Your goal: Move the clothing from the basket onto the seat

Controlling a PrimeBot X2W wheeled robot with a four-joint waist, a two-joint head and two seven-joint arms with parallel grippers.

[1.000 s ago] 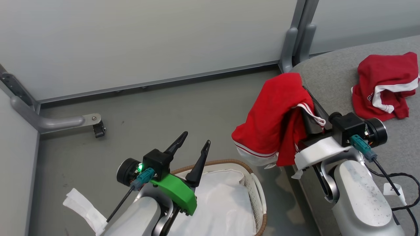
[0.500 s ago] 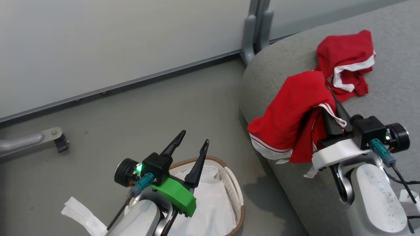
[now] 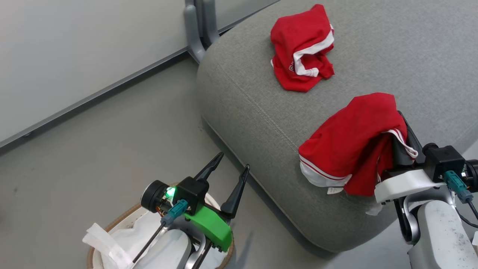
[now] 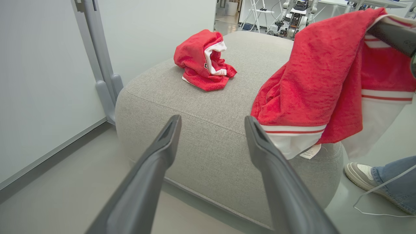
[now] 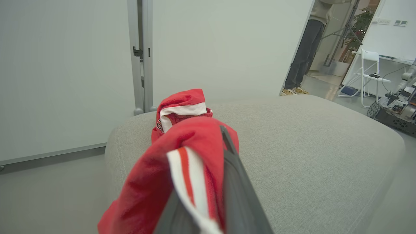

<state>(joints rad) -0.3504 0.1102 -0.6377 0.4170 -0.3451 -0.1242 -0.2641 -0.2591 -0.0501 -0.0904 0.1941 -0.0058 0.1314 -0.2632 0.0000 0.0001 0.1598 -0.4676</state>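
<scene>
— Anything in the right tool (image 3: 402,125)?
— Clamped on a red garment (image 3: 351,145), draped over the fingers, hanging at the near edge of the grey seat (image 3: 254,93); forearm rising from below.
— And the left tool (image 3: 233,160)?
— Spread wide, empty, poised over the basket (image 3: 129,213), fingers aimed at the seat.
— Other clothing?
— Second red garment (image 3: 300,48), crumpled further back on the seat.

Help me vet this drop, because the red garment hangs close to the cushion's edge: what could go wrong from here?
1. The held red garment hangs near the seat's near edge, and its white hem seems to overhang the side. Released here, it may slide to the floor.
2. It drapes over the right gripper, so it could cling when the jaws open.
3. A person's shoe stands close beside the seat.
</scene>
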